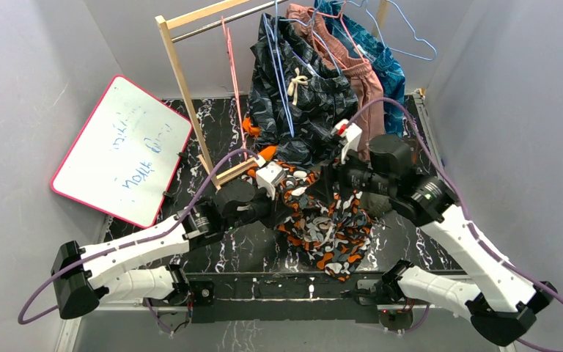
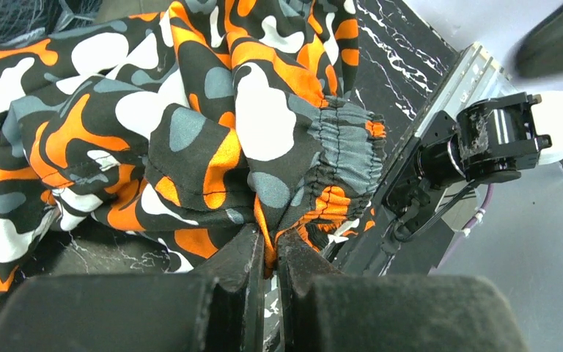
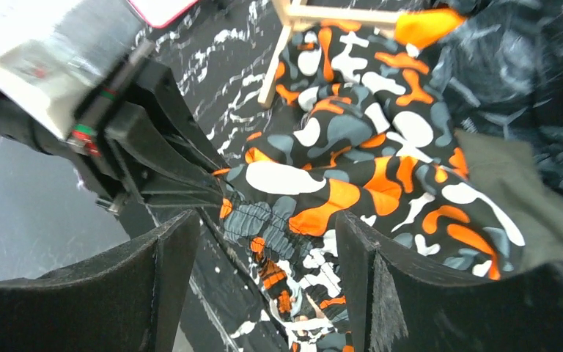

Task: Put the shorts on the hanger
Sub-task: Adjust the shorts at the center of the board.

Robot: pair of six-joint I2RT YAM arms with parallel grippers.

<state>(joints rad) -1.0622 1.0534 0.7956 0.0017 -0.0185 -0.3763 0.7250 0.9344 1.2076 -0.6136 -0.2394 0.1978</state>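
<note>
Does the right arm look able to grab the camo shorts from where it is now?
Probably yes. The right gripper is open, with the shorts just beyond its fingers and nothing in between. The left gripper, shut on the waistband nearby, is the one thing to steer clear of.

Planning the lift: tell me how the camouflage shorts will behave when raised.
Likely floppy: the orange, black, white and grey soft shorts lie crumpled in folds, so they should sag from the left jaws' pinch. Probably light, being thin cloth. The gathered elastic waistband may stretch under pull.
</note>
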